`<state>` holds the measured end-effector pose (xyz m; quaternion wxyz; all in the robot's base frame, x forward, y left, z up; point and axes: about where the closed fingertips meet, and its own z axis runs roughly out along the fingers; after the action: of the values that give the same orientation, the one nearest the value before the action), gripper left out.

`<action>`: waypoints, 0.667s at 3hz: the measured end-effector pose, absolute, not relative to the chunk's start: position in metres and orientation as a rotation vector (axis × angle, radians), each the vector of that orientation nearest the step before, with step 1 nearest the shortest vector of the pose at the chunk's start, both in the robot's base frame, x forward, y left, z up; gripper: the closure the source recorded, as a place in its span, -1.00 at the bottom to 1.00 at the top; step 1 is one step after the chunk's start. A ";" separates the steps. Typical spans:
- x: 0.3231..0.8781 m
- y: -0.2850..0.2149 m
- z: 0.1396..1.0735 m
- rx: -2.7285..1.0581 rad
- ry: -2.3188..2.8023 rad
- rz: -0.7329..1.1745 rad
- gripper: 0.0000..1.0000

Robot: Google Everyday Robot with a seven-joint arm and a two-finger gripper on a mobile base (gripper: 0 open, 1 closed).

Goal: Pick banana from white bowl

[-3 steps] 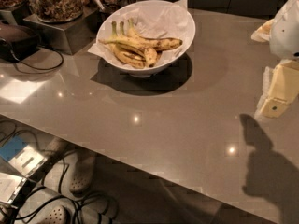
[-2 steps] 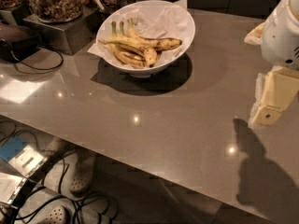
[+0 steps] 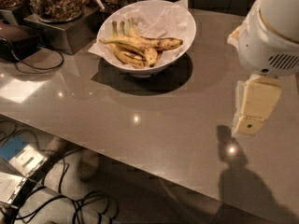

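Note:
The white bowl [image 3: 180,20], lined with crinkled white paper, stands at the back centre of the grey table [image 3: 154,120]. The long slender banana [image 3: 140,41] lies across the top of the bowl, thin stem to the left and browned end to the right. Under it lie three shorter bananas [image 3: 133,56] with greenish stems pointing back. My gripper [image 3: 248,124], cream-coloured under a white arm housing [image 3: 271,36], hangs above the table at the right. It is well apart from the bowl and holds nothing that I can see.
Glass jars of nuts [image 3: 56,1] stand on a metal stand [image 3: 58,31] at the back left. A dark device [image 3: 16,38] with a cable lies at the left edge. The arm's shadow [image 3: 243,176] falls near the table's front edge. Cables [image 3: 70,204] lie on the floor below.
My arm has come further into view from the right, moving left over the table. The bowl and the bananas have not moved.

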<state>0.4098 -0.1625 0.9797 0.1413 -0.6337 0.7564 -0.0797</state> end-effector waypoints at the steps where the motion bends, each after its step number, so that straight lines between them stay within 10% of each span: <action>1: 0.409 -0.160 0.972 -1.835 2.220 -0.120 -1.00; 2: 0.427 -0.132 0.971 -1.866 2.246 -0.006 -1.00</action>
<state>0.4273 -0.1325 0.9710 0.1105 -0.6352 0.7644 -0.0021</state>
